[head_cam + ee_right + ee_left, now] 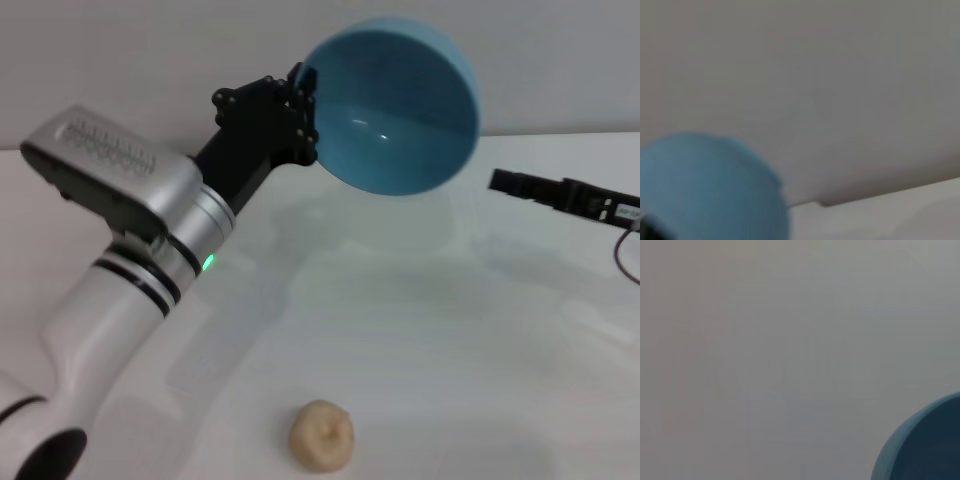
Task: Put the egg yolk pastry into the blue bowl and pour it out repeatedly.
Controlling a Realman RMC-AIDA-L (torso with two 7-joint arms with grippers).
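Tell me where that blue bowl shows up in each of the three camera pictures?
Head view: the blue bowl is top centre, tipped on its side, held at its rim by the left gripper.
Left wrist view: only its edge shows, bottom right corner.
Right wrist view: its outside fills the bottom left.
Shared landmark: the plain wall behind it.

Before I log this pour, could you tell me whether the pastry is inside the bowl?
No, the egg yolk pastry lies on the table, below the tipped blue bowl.

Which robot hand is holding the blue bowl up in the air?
The left end effector. It grips the bowl by the rim, tipped on its side above the table, empty. The right end effector is off to the side, touching nothing. The pastry lies on the table.
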